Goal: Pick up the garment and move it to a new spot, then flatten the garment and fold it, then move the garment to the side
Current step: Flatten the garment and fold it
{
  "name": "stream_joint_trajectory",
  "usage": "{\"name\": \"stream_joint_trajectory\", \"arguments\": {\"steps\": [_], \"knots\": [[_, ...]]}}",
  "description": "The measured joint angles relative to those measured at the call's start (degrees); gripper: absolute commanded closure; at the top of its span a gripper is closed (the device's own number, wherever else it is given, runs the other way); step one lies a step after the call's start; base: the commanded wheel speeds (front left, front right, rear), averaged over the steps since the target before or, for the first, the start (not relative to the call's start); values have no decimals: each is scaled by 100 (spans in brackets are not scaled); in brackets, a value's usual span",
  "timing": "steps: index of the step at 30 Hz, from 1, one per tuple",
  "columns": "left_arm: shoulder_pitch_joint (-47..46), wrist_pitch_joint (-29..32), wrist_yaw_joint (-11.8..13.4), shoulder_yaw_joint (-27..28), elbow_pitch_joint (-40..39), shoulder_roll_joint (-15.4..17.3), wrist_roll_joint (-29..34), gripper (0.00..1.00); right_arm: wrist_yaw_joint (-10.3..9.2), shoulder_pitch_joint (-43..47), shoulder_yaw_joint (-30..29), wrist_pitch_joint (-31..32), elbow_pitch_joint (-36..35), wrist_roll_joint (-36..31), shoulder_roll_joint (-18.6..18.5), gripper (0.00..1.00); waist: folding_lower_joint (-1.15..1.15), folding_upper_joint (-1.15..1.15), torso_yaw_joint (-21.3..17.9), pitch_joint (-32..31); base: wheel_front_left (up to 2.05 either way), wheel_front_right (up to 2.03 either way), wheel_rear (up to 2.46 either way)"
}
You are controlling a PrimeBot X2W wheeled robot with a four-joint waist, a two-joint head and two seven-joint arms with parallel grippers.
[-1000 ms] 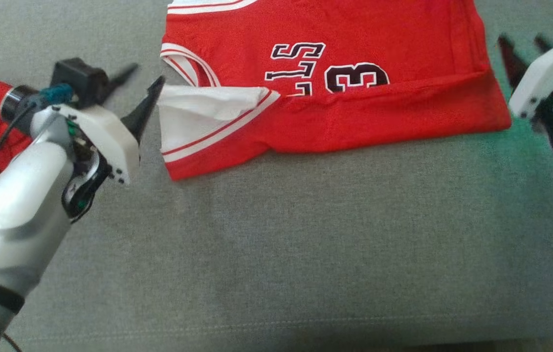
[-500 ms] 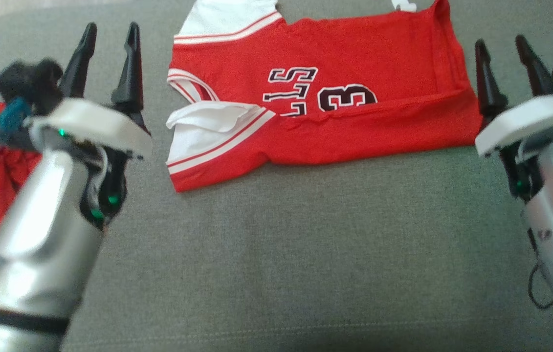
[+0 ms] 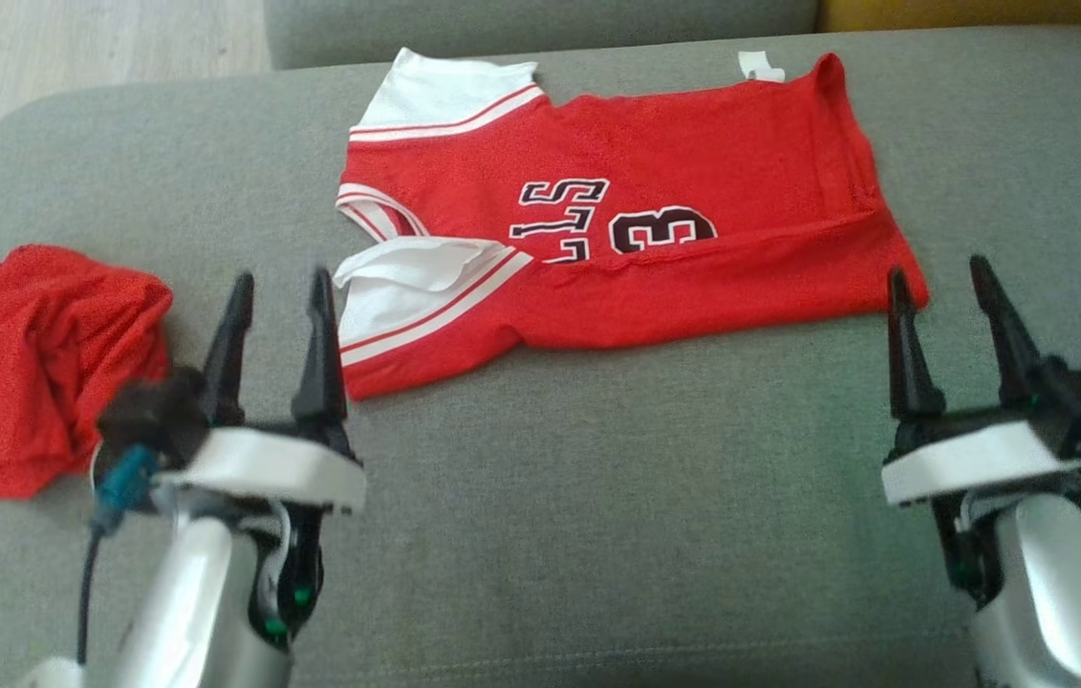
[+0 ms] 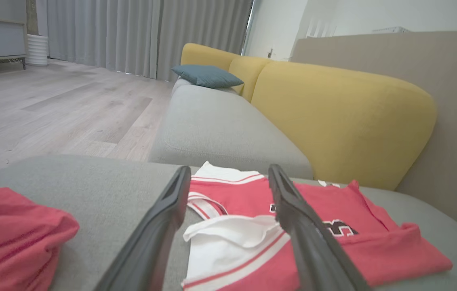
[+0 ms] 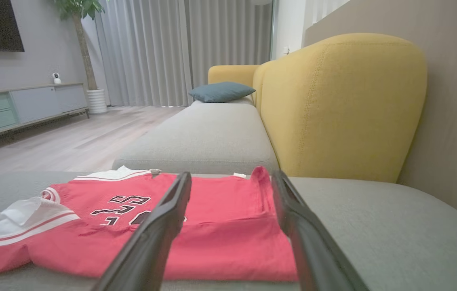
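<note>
The garment (image 3: pixel 655 258) is a red jersey with white sleeves and black lettering, lying on the grey sofa seat (image 3: pixel 597 497) with its near edge folded up over itself. My left gripper (image 3: pixel 281 277) is open, just short of the near white sleeve, with nothing between its fingers. To the right, my right gripper (image 3: pixel 938 268) stands open beside the garment's right corner, also holding nothing. In the left wrist view the garment (image 4: pixel 232 198) lies beyond the open left gripper (image 4: pixel 229 167). The right wrist view has the garment (image 5: pixel 220 226) beyond the open right gripper (image 5: pixel 232 173).
A second, crumpled red cloth (image 3: pixel 43 363) lies on the seat's left end, close to my left arm. A yellow backrest (image 4: pixel 345 121) rises behind the seat, with a blue pillow (image 4: pixel 207 76) on the far cushion. Wooden floor (image 3: pixel 72 48) starts past the seat's left edge.
Both grippers have drawn back from the garment's ends toward the near side and now point up the view. The left one has left the white sleeve's edge. The head view has shifted, showing more garment.
</note>
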Motion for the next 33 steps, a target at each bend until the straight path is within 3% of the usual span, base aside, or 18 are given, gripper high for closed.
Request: {"name": "stream_joint_trajectory", "arguments": {"steps": [11,22,33], "knots": [[217,0,-157,314,532,-167,454,0,0,292,-249,0,-437,-366,264,0,0,0,-115,132,0,0,0],[-483,1,-191,89,2415,-204,719,0,0,123,-388,0,-510,-416,268,0,0,0,-266,405,0,0,0],[-1245,108,-196,-107,3702,-156,899,0,0,1,-403,-1,-602,-415,275,0,0,0,-465,629,0,0,0]]}}
